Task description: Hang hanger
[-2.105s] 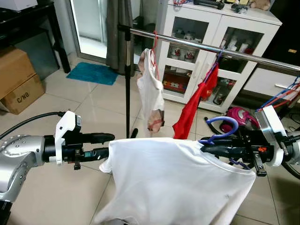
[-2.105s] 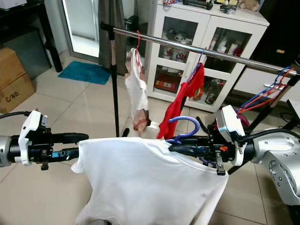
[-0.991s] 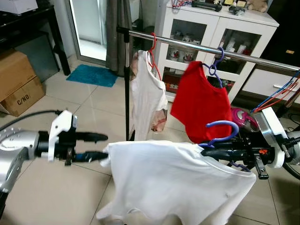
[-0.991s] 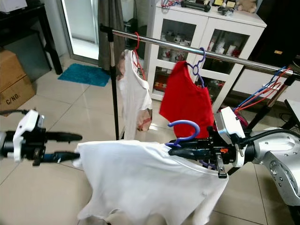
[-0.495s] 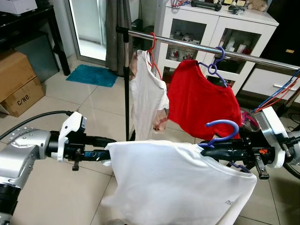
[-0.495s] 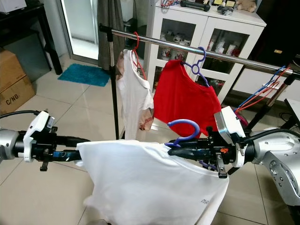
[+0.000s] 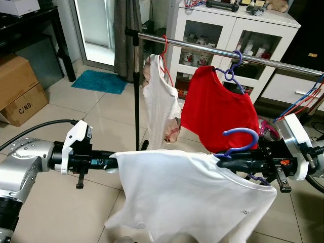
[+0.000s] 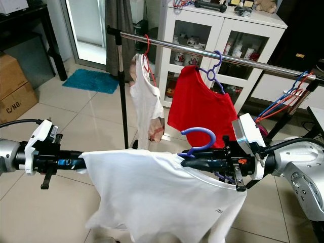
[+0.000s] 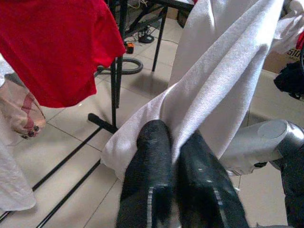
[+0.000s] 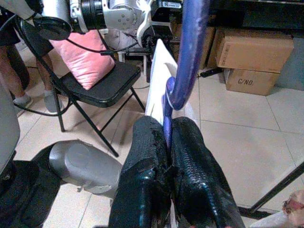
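white shirt [image 7: 187, 192], purple hanger [image 7: 240, 139], red top [image 7: 215, 114]

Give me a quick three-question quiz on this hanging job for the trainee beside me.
1. True or false: the right gripper is shut on the purple hanger.
2. What does the left gripper pinch? A) the red shirt B) the white shirt C) the rail
3. How many garments already hang on the rail?

Key:
1. True; its jaws clamp the hanger's stem.
2. B, the white shirt at its edge.
3. Two: a pale printed shirt and a red shirt.
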You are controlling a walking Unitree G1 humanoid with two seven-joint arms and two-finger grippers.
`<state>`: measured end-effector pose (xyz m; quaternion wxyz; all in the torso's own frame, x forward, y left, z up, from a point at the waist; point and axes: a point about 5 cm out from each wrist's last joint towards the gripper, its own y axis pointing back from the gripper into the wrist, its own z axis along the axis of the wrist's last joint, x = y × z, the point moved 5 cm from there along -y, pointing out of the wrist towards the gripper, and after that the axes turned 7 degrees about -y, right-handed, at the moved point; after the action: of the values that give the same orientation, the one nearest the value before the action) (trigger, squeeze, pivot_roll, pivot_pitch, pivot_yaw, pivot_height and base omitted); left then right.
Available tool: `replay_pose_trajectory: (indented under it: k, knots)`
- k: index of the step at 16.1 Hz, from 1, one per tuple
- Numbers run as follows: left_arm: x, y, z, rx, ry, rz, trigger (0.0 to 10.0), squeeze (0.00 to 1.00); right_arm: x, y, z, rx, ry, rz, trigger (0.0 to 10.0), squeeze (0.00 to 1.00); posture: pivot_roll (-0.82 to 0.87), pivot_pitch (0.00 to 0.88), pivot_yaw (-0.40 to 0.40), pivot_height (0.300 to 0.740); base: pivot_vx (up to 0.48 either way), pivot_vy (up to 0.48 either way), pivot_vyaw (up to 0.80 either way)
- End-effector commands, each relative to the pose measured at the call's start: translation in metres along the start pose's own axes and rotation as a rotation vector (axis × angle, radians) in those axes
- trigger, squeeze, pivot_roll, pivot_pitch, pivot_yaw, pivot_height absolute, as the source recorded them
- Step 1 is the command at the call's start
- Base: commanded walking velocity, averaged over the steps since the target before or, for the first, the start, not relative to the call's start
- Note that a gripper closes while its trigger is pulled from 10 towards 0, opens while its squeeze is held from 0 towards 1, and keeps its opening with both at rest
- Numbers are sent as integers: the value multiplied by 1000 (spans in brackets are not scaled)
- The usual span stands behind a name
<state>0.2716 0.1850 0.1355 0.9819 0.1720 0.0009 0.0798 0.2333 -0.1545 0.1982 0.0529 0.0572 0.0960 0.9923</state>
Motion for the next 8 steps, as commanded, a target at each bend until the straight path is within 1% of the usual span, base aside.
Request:
replay_pose_trajectory:
  k: [1, 4, 6, 7, 8]
  knots:
    - [4, 0, 10, -27, -24, 2, 0, 0, -1, 5, 10, -12, 34, -2, 10000, 0, 56, 0, -32, 740, 0, 0, 0]
    - [3, 1, 16, -54, -24, 4, 0, 0, -2, 5, 9, -7, 29, -13, 10000, 0, 54, 0, -29, 740, 0, 0, 0]
    - [3, 5, 24, -102, -13, 34, 0, 0, -4, 6, 8, -11, 28, -29, 10000, 0, 52, 0, -23, 740, 0, 0, 0]
    - [2, 8, 24, -110, -7, 51, 0, 0, -4, 7, 9, -15, 28, -36, 10000, 0, 52, 0, -23, 740, 0, 0, 0]
    - [0, 13, 21, -118, 10, 82, 0, 0, -5, 10, 10, -23, 29, -49, 10000, 0, 54, 0, -24, 740, 0, 0, 0]
